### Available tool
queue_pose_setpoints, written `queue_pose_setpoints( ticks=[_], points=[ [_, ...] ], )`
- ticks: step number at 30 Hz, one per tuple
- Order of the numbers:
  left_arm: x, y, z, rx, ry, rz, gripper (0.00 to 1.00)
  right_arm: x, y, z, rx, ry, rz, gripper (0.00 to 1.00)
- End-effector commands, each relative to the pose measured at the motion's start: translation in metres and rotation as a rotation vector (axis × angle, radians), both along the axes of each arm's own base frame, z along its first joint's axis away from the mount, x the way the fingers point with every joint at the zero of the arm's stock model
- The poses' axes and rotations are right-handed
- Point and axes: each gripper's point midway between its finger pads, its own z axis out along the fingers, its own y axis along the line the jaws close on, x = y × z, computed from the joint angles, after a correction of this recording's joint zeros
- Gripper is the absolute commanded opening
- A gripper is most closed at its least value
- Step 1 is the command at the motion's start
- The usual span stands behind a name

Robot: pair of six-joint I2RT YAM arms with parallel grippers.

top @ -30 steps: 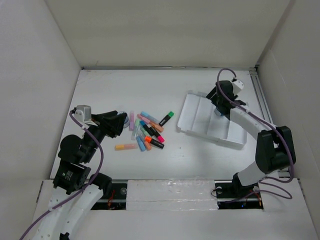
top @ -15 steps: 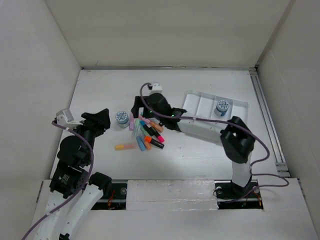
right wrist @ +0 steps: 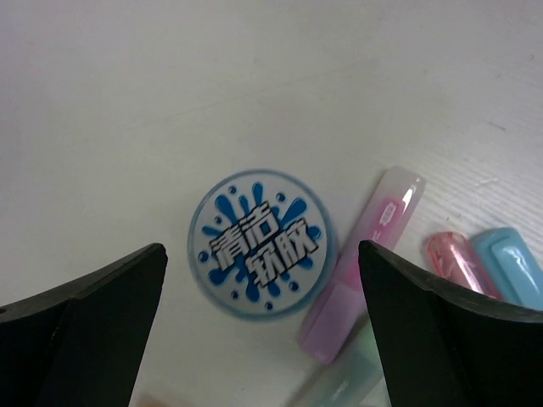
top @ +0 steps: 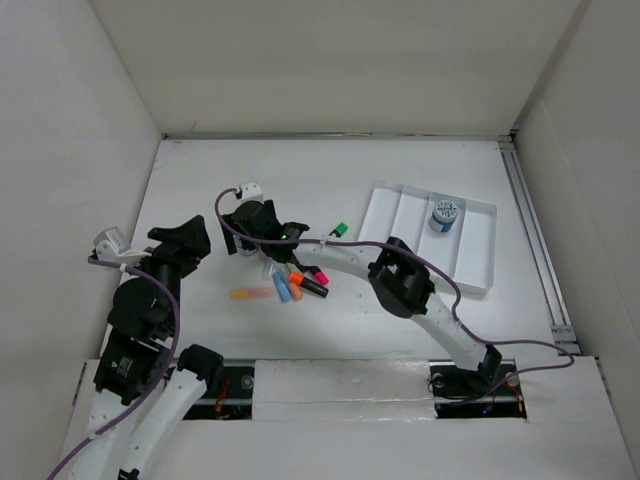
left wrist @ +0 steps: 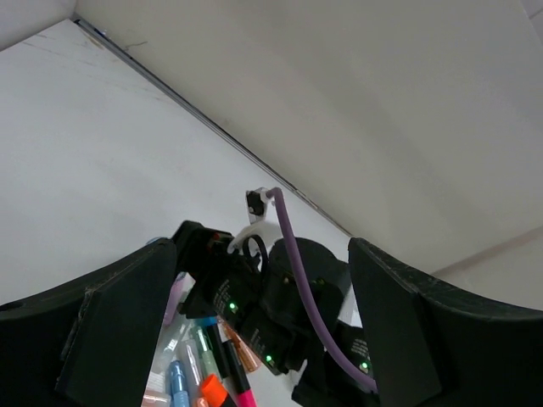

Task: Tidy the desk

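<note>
left jaws open, empty; right jaws open above the blue tin. i fear closing would also catch the pink marker just beside it

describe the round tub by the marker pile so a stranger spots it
On the desk, find the heap of coloured markers left of the tray. The tub stands at its left edge, below the right gripper, beside a pink marker: round, blue-splashed lid, unlike the long pens.
</note>
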Motion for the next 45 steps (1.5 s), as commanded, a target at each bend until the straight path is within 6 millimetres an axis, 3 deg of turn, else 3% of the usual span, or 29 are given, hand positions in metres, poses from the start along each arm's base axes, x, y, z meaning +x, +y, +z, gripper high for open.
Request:
queue_pose_setpoints(
  ticks=[1, 5, 9, 12, 14, 15, 17, 19, 21, 23, 25, 28, 29, 31, 32, 33, 36, 38, 39, 40, 42, 45],
  points=[
    [-0.006, 0.001, 0.02, -0.021, -0.057, -0.009, 0.79, 0.022, 0.003, 0.009, -0.031, -0.055, -0.05, 1.0],
    [-0.007, 0.0, 0.021, -0.016, -0.062, -0.017, 0.79, 0.032, 0.012, 0.004, -0.025, -0.077, -0.067, 0.88],
    [-0.007, -0.001, 0.021, -0.014, -0.062, -0.021, 0.79, 0.031, 0.013, 0.013, -0.009, -0.099, -0.084, 0.56],
    [-0.007, -0.001, 0.021, -0.013, -0.061, -0.023, 0.79, 0.027, 0.016, 0.056, 0.095, -0.163, -0.138, 0.42],
    [-0.007, 0.0, 0.022, -0.013, -0.063, -0.02, 0.79, 0.023, 0.016, 0.088, 0.195, -0.164, -0.145, 0.39],
    [-0.007, 0.0, 0.021, -0.011, -0.062, -0.019, 0.79, 0.024, 0.008, 0.125, 0.323, -0.166, -0.166, 0.39],
    [-0.007, -0.001, 0.02, -0.009, -0.06, -0.022, 0.78, 0.021, 0.0, 0.162, 0.45, -0.144, -0.144, 0.39],
    [-0.007, -0.003, 0.021, -0.004, -0.064, -0.033, 0.78, 0.015, -0.036, 0.209, 0.597, -0.118, -0.123, 0.39],
    [-0.007, -0.003, 0.02, 0.001, -0.063, -0.037, 0.78, 0.014, -0.047, 0.219, 0.626, -0.12, -0.128, 0.39],
    [-0.006, -0.007, 0.021, 0.008, -0.07, -0.058, 0.78, 0.011, -0.091, 0.227, 0.627, -0.135, -0.191, 0.39],
    [-0.007, -0.011, 0.024, 0.021, -0.081, -0.083, 0.78, 0.003, -0.136, 0.226, 0.622, -0.141, -0.25, 0.39],
    [-0.006, -0.015, 0.025, 0.03, -0.089, -0.102, 0.78, 0.013, -0.207, 0.216, 0.636, -0.142, -0.396, 0.39],
    [-0.006, -0.015, 0.024, 0.033, -0.088, -0.102, 0.78, 0.015, -0.254, 0.204, 0.625, -0.15, -0.479, 0.39],
    [-0.005, -0.017, 0.023, 0.036, -0.086, -0.112, 0.78, 0.013, -0.303, 0.184, 0.624, -0.121, -0.596, 0.39],
    [-0.006, -0.018, 0.024, 0.038, -0.088, -0.117, 0.78, 0.003, -0.334, 0.176, 0.623, -0.127, -0.652, 0.39],
    [-0.004, -0.019, 0.023, 0.039, -0.084, -0.12, 0.78, 0.006, -0.367, 0.164, 0.606, -0.114, -0.73, 0.4],
    [-0.001, -0.025, 0.022, 0.045, -0.076, -0.145, 0.78, -0.007, -0.421, 0.147, 0.586, -0.107, -0.83, 0.41],
    [0.0, -0.028, 0.021, 0.047, -0.075, -0.157, 0.78, -0.009, -0.445, 0.137, 0.565, -0.114, -0.901, 0.41],
    [0.002, -0.03, 0.02, 0.055, -0.07, -0.166, 0.78, -0.004, -0.473, 0.117, 0.537, -0.093, -0.999, 0.42],
    [0.002, -0.03, 0.02, 0.055, -0.07, -0.166, 0.78, -0.004, -0.471, 0.116, 0.539, -0.087, -0.991, 0.42],
    [0.003, -0.031, 0.019, 0.056, -0.065, -0.166, 0.78, -0.002, -0.481, 0.089, 0.504, -0.006, -1.047, 0.42],
    [0.003, -0.031, 0.019, 0.057, -0.064, -0.17, 0.77, 0.004, -0.49, 0.073, 0.495, 0.033, -1.081, 0.43]
  ],
)
